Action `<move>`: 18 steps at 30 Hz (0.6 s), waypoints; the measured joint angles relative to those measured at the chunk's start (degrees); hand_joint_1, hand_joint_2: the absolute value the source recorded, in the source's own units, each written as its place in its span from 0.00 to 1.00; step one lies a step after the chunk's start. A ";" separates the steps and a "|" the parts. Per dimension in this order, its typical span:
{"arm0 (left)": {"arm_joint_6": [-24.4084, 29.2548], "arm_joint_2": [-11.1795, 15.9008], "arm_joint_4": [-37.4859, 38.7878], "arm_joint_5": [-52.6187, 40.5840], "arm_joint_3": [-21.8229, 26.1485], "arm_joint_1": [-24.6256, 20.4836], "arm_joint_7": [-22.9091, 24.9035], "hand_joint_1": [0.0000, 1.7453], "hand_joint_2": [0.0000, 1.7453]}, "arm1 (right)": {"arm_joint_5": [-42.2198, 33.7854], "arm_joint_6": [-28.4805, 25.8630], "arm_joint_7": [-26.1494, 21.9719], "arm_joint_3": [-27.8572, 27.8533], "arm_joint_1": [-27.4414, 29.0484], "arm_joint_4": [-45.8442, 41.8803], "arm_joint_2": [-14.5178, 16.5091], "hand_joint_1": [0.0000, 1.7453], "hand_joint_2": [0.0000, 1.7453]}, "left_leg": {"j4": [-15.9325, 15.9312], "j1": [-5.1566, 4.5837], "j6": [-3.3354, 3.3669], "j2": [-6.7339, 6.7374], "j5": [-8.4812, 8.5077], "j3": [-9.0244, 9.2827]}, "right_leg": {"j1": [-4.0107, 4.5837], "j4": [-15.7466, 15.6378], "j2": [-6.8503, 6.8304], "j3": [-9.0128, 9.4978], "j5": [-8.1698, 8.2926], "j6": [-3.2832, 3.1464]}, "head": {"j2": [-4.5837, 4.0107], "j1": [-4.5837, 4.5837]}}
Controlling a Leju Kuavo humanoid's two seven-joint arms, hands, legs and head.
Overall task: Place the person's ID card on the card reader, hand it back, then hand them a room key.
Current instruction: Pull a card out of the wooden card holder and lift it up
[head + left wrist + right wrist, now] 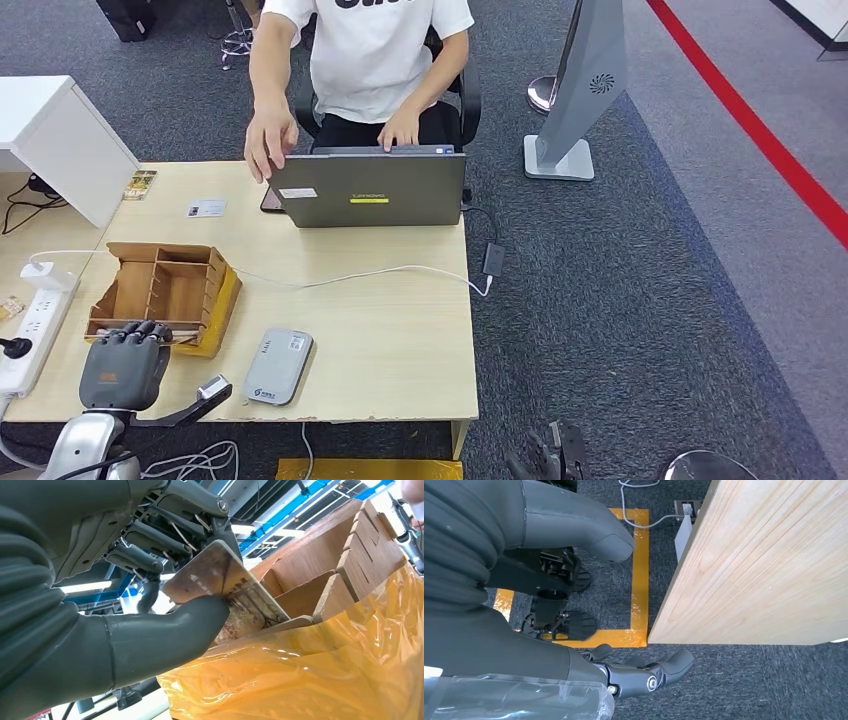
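Organizer (165, 285): wooden compartments; L robot hand (125, 362) pinches room key (225, 587) there; R robot hand (644, 677) empty, loose.

grey card reader (278, 366), brown wooden organizer (160, 290), yellow film, grey laptop (368, 189)

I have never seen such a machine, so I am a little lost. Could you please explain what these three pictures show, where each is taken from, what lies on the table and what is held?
This is a humanoid robot at a wooden table. The head view looks down from its body; the other two come from cameras at its wrists. Across the table a person sits behind a grey laptop. On the table lie a small white card, a wooden organizer and a grey card reader. The left hand is at the organizer, pinching a patterned card between thumb and fingers. The right hand hangs below the table edge above the carpet, holding nothing.
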 joint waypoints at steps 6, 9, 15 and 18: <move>0.03 0.00 -0.28 0.00 0.00 0.00 -0.01 1.00 1.00 | -0.01 0.00 -0.01 -0.01 0.00 0.00 0.00 0.00 1.00 | 0.00 0.00 0.00 0.01 0.00 0.00 | 0.00 0.00 0.01 0.00 0.00 0.00 | 0.00 -0.01; 0.04 0.00 -0.28 0.00 0.00 0.00 -0.02 1.00 1.00 | -0.01 0.00 -0.01 -0.02 0.00 0.00 0.00 0.00 1.00 | 0.00 0.00 0.00 0.01 0.00 0.00 | 0.00 0.00 0.01 0.00 0.00 0.00 | 0.00 -0.01; 0.77 0.01 -1.30 -0.02 0.00 -0.02 0.01 1.00 1.00 | 0.07 -0.19 0.03 -0.01 0.00 0.00 0.01 0.00 1.00 | 0.00 0.00 0.00 0.00 0.00 0.01 | 0.00 0.00 0.00 -0.01 0.00 0.00 | 0.00 0.00; 0.61 0.10 -3.29 0.07 0.00 -0.46 0.03 1.00 1.00 | 0.26 -0.31 0.17 0.01 -0.01 0.00 0.01 0.00 1.00 | 0.00 0.00 0.01 -0.01 0.03 0.00 | 0.00 0.00 0.00 -0.01 0.00 0.00 | 0.00 -0.01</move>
